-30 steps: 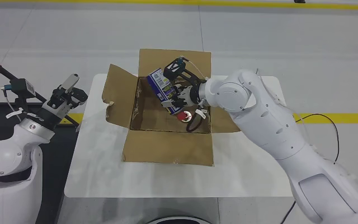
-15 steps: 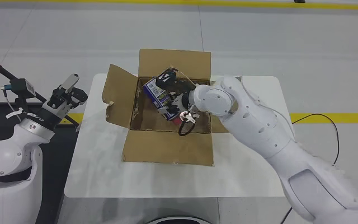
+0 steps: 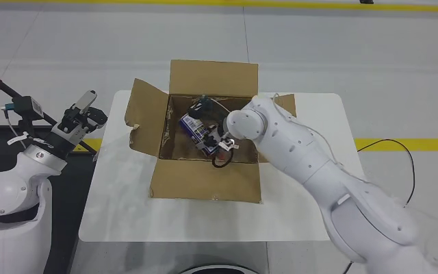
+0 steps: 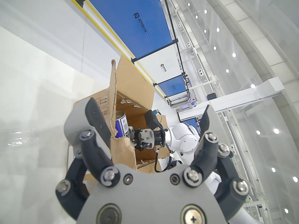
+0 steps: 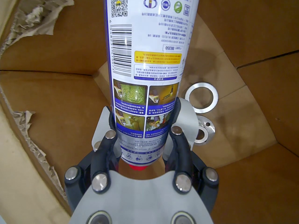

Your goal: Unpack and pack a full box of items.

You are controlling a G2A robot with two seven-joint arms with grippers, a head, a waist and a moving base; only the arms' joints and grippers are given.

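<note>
**A:** Where is the spray can now?

**B:** It is clamped in the right gripper; the fingers are closed on the lower end of the label, with the red cap tucked back between them; the body juts out ahead of the gripper, inside the cardboard box.

**A:** And a second ago?

**B:** The gripper held it higher, up by the far rim; it has since sunk into the box, and the arm has folded in over the opening.

**A:** Is there any writing?

**B:** The label is white with blue edges; it carries a barcode, a square code, a yellow band and four small pictures at the fingertips; the small print is upside down and I cannot make it out.

**A:** What lies near the gripper?

**B:** A flat metal ring and a flanged disc lie on the box floor just beside one finger.

**A:** And the other arm?

**B:** The left gripper is spread wide and holds nothing; it is well apart from the right one, off the table edge.
</note>
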